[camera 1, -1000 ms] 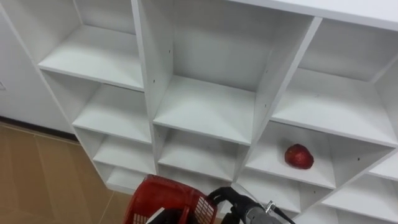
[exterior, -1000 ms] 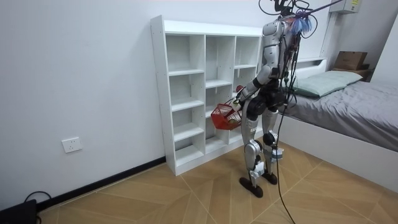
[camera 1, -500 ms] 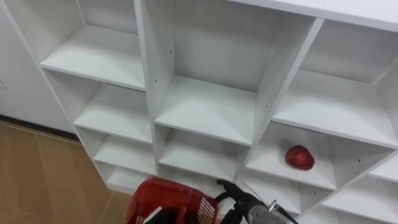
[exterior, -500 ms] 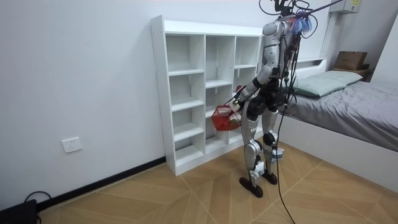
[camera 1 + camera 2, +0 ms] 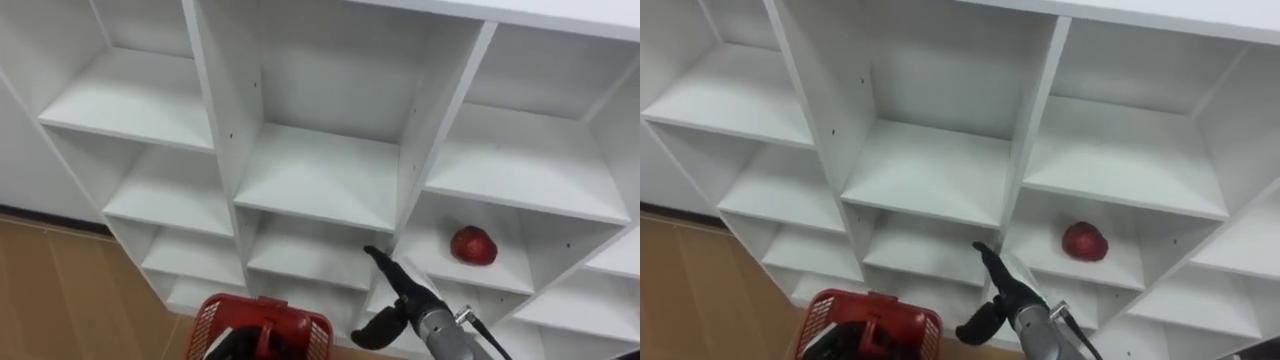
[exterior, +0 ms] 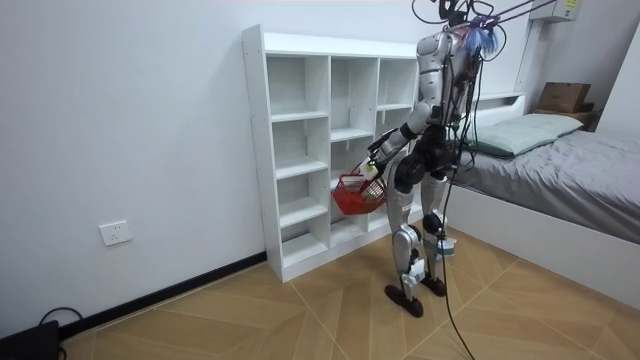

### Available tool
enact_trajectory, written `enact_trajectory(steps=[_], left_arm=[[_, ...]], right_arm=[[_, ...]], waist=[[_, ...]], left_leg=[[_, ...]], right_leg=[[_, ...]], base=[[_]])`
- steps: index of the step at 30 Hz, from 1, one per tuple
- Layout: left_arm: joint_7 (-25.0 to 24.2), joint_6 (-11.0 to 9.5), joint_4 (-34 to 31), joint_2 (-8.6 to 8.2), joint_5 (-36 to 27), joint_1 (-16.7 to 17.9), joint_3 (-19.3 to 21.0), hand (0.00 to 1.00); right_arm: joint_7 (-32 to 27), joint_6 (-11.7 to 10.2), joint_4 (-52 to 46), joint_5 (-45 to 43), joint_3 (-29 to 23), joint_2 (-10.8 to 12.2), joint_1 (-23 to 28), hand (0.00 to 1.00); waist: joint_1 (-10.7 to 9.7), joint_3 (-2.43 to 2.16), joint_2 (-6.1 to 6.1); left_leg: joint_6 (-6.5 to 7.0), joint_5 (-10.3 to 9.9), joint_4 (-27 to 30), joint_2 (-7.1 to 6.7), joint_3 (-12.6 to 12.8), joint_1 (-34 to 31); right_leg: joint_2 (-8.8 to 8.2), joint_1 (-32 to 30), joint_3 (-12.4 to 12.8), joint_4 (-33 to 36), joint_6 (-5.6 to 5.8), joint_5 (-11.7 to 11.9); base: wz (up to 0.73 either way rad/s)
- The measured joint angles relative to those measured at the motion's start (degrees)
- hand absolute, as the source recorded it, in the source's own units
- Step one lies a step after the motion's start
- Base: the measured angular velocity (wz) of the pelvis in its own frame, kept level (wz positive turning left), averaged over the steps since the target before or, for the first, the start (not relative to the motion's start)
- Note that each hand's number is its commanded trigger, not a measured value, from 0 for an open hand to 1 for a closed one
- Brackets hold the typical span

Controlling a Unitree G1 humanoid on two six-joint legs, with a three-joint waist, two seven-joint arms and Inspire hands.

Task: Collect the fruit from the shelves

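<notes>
Red fruit [image 5: 473, 244]: one, roundish, no marked long axis. It lies on a closet shelf [image 5: 520, 190] compartment floor, up and right of the right hand [image 5: 408, 296] and apart from it. Right hand: fingers straight, spread, holding nothing. Red basket [image 5: 262, 326]: low, left of that hand.

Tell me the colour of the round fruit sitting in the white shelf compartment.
Red. The round fruit shows best in the left eye view.

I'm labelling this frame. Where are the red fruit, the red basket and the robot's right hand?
red fruit [image 5: 473, 245]: left eye view, its middle.
red basket [image 5: 245, 303]: left eye view, far rim.
right hand [image 5: 410, 293]: left eye view, its palm.
</notes>
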Motion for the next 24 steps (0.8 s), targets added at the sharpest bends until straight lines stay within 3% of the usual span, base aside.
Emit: enact_trajectory(steps=[3,7,9,12,24], left_arm=[[0.09,-0.01,-0.01,-0.35,-0.31,-0.01,1.92,1.00],[0.13,-0.28,0.00,-0.14,-0.22,-0.07,2.28,1.00],[0.18,-0.88,0.36,0.00,-0.22,-0.10,2.27,1.00],[1.16,-1.19,1.43,0.21,-0.32,-0.09,2.23,1.00],[1.99,-1.20,1.47,-0.55,-0.40,-0.54,2.22,1.00]], right_arm=[[0.57,-0.07,-5.62,-2.02,-1.74,-0.29,2.80,0.00],[0.56,-0.15,-8.30,-3.94,-3.58,-0.55,2.95,0.00],[0.49,-0.16,-9.97,-4.69,-4.39,-0.87,3.04,0.00],[0.19,-0.61,-10.78,-4.77,-4.92,-1.09,3.13,0.00],[0.01,-0.50,-24.68,-5.26,-8.31,-1.60,5.22,0.00]], waist=[[-0.51,-0.06,0.23],[-1.73,-0.03,0.23],[-1.88,0.04,0.08],[-2.89,-0.22,-0.68],[-3.74,0.00,-0.28]], left_leg=[[0.00,0.00,-0.26,0.24,1.77,0.57],[0.02,-0.01,-0.69,0.29,2.53,0.96],[0.05,-0.01,-0.79,0.35,3.14,0.98],[0.07,-0.02,-0.80,0.36,3.38,1.15],[0.05,-0.04,-1.70,0.99,6.22,2.61]], right_leg=[[0.10,-0.02,0.98,0.23,0.00,0.00],[0.09,-0.54,1.81,0.99,0.03,-0.03],[0.17,-0.92,2.61,1.16,0.04,0.00],[0.24,-1.23,2.97,1.10,0.08,0.03],[0.99,-1.32,6.21,1.20,0.01,0.29]], base=[[-0.13],[-0.13],[-0.16],[-0.04],[-0.14]])
